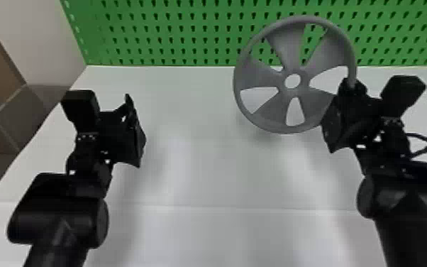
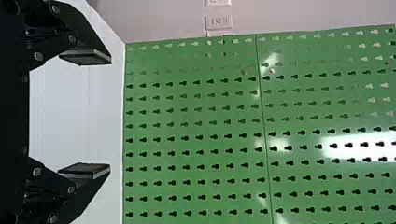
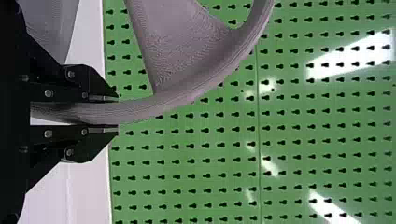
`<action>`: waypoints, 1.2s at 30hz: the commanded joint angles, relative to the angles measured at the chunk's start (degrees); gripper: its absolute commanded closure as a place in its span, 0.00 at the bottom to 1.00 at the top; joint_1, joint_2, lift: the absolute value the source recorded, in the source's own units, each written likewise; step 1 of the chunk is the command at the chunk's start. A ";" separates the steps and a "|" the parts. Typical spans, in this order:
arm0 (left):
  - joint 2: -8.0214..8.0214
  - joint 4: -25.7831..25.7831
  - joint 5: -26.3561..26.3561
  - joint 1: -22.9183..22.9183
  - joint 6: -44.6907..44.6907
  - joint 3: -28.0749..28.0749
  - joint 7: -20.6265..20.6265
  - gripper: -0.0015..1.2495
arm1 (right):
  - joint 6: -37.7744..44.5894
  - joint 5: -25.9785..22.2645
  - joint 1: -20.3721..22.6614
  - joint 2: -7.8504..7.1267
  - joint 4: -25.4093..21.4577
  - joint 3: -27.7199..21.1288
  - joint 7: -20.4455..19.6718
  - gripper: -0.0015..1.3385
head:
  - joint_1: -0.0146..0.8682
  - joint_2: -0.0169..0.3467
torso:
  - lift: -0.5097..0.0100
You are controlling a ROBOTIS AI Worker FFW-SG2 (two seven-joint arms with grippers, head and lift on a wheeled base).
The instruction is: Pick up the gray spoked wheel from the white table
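with the right gripper (image 3: 116, 113) clamped on the gray spoked wheel (image 1: 290, 39), held upright above the white table (image 1: 202, 170), and the left gripper (image 2: 110, 114) wide, pickup appears complete; only steady holding remains.

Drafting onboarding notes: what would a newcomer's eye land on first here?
The gray spoked wheel, right of center in the head view, its rim between the right gripper's fingers. Next, the green pegboard across the back of the white table. Then the left gripper, open and empty over the table's left side.
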 commanded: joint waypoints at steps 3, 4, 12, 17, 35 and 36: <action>-0.02 0.00 0.81 0.09 0.00 -0.23 0.00 0.35 | -6.68 0.26 3.45 0.05 0.01 1.70 -2.73 0.85 | 0.90 0.28 | 0.80; -0.02 0.00 0.90 0.18 0.00 -0.23 0.00 0.35 | -7.38 0.35 3.89 0.05 0.01 1.96 -3.52 0.85 | 0.90 0.28 | 0.80; -0.02 0.00 1.87 0.53 -0.09 -0.40 0.00 0.35 | -13.36 1.40 5.91 0.05 0.63 2.40 -6.15 0.85 | 0.90 0.28 | 0.80; -0.10 0.00 2.04 0.88 -0.35 -0.67 0.00 0.35 | -13.97 1.40 5.91 0.05 0.98 3.45 -6.51 0.85 | 0.90 0.28 | 0.80; -0.37 0.00 2.66 1.32 -0.79 -0.75 0.00 0.35 | -13.88 2.55 6.08 0.05 1.42 5.30 -8.79 0.85 | 0.90 0.28 | 0.80; -0.37 0.00 2.66 1.32 -0.79 -0.75 0.00 0.35 | -13.88 2.37 6.08 0.05 1.42 5.39 -8.79 0.85 | 0.90 0.28 | 0.80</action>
